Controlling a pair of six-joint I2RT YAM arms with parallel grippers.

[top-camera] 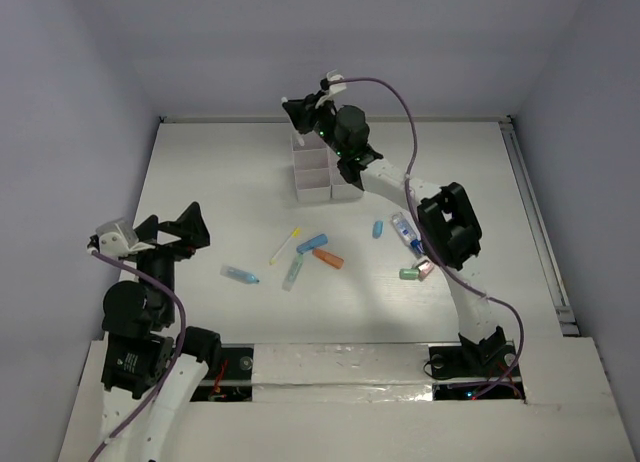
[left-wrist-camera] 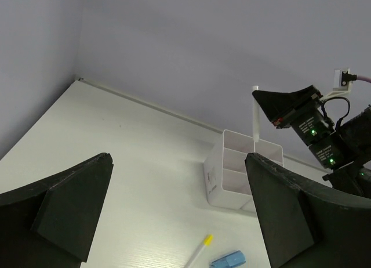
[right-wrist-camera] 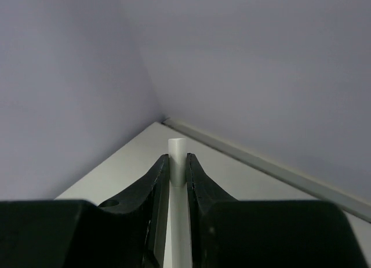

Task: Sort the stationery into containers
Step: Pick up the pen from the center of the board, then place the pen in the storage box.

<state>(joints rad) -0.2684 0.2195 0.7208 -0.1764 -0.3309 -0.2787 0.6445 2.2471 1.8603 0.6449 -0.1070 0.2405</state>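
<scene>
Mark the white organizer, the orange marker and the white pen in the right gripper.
white organizer (left-wrist-camera: 215,176): left wrist view, on its near side wall.
orange marker (top-camera: 328,258): top external view, middle of the barrel.
white pen (right-wrist-camera: 177,151): right wrist view, on its exposed top end.

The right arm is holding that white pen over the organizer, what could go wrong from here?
The right claw pinches the thin white pen only near its top end, so it may swing or slip. Its lower end hangs by the dividers of the organizer and could land on a wall instead of inside a compartment. The right arm's elbow is right by the blue-labelled tube; pulling back might sweep it.
</scene>
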